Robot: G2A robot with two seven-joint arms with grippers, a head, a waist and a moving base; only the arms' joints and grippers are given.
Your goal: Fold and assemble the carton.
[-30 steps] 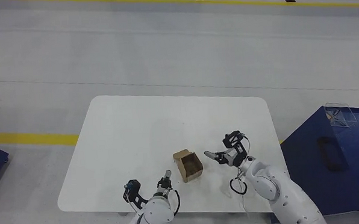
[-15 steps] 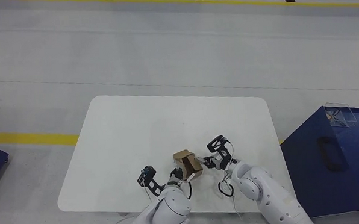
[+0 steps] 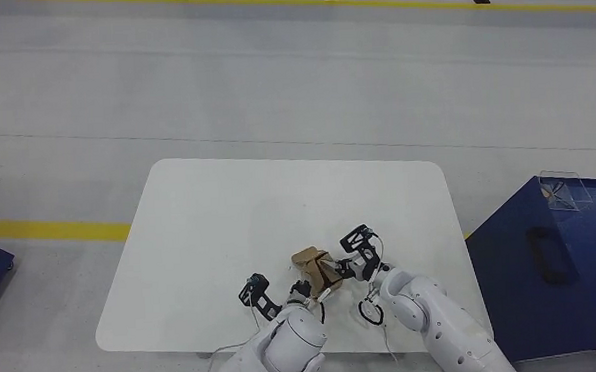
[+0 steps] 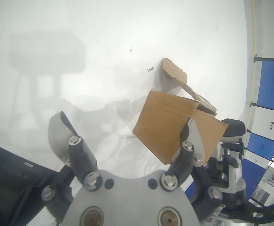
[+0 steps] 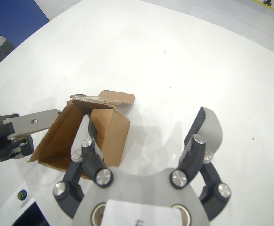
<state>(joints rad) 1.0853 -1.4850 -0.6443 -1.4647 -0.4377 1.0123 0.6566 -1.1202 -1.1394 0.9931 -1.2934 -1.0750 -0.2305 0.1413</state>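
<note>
One brown carton (image 3: 314, 268), partly folded with flaps loose, sits near the front edge of the single white table (image 3: 229, 219), right of centre. Two grippers flank it, probably to brace its walls. The left gripper (image 4: 126, 124) is spread wide, one finger against the outside. The right gripper (image 5: 147, 119) is also spread, one finger inside the opening.

Small brown cardboard carton (image 3: 315, 268), partly assembled, top open, walls raised, one end flap bent outward with a ragged torn edge, one side panel creased inward, on the white tabletop (image 3: 229, 219) near the robot-side edge, slightly right of centre
</note>
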